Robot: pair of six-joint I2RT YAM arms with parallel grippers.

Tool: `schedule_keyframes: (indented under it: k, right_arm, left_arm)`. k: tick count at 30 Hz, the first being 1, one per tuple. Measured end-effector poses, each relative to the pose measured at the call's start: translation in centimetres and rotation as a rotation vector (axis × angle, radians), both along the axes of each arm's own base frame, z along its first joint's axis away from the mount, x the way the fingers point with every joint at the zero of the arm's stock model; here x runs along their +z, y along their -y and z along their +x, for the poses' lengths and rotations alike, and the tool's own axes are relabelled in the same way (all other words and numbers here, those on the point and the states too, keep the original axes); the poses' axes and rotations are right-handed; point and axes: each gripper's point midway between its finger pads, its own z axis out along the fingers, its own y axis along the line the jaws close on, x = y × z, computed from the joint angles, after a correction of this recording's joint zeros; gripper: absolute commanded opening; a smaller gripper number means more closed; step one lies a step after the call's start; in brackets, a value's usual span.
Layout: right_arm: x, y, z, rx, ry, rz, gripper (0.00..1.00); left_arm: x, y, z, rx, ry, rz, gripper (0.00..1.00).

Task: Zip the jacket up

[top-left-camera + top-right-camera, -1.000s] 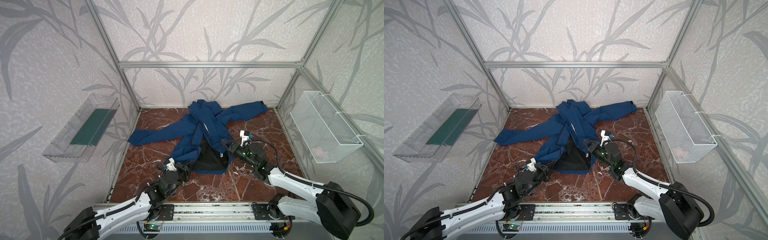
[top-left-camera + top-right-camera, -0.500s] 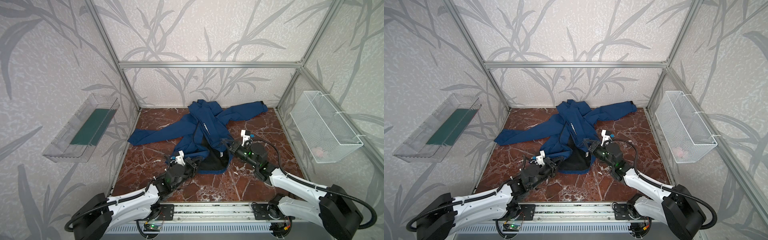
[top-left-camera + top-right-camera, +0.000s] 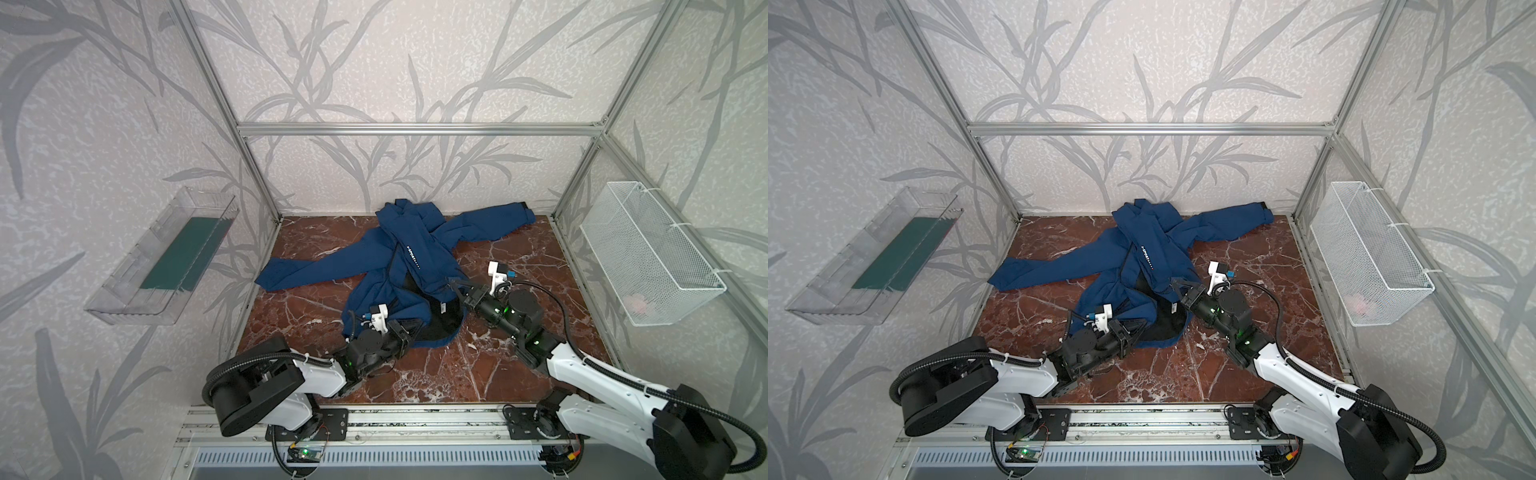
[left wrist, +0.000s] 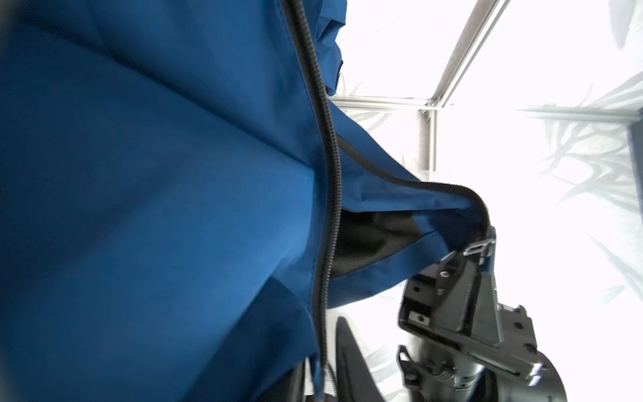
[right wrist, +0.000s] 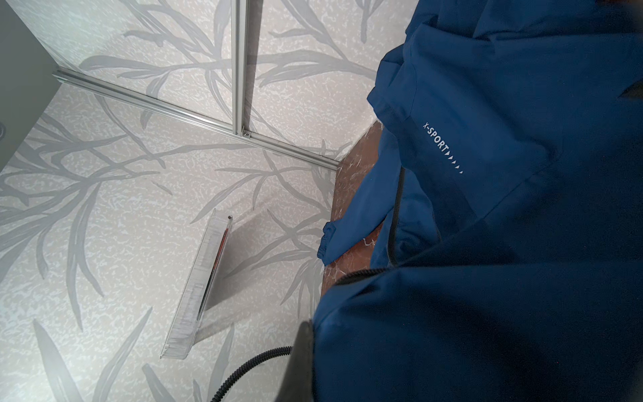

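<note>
The jacket (image 3: 415,257) lies crumpled on the table (image 3: 457,374); it looks soft, light and probably slippery. The right gripper (image 3: 456,286) pinches its zipper (image 4: 327,174) edge. The left gripper (image 3: 413,332) is at the hem, its finger gap unclear. The zipper's bottom ends look the best hold.

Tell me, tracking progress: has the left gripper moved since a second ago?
Yes: left gripper shifted right relative to the front rail, along the jacket hem.

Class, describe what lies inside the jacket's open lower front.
Inside the jacket, black lining with a small white label shows. Farther up, blue panels cover the rest.
</note>
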Motion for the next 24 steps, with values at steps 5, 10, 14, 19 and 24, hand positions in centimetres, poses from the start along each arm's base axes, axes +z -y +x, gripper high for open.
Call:
schedule_keyframes:
  k: [5, 10, 14, 19, 24]
  right_arm:
    - [0.0, 0.0, 0.0, -0.001, 0.0, 0.0, 0.01]
    - [0.0, 0.1, 0.0, -0.003, 0.0, -0.001, 0.01]
    - [0.0, 0.1, 0.0, -0.005, -0.001, -0.002, 0.01]
    - [0.1, 0.2, 0.0, -0.007, 0.001, -0.001, 0.01]
    - [0.3, 0.3, 0.0, -0.011, 0.005, 0.002, 0.01]
  left_arm:
    - [0.6, 0.1, -0.1, 0.004, 0.018, -0.016, 0.28]
    - [0.4, 0.2, 0.0, 0.007, 0.016, -0.019, 0.21]
    - [-0.3, 0.2, 0.0, 0.009, 0.01, -0.017, 0.29]
    - [-1.3, -0.4, -0.1, 0.024, 0.002, -0.007, 0.2]
    - [-1.1, -0.8, -0.1, 0.037, 0.008, -0.007, 0.2]
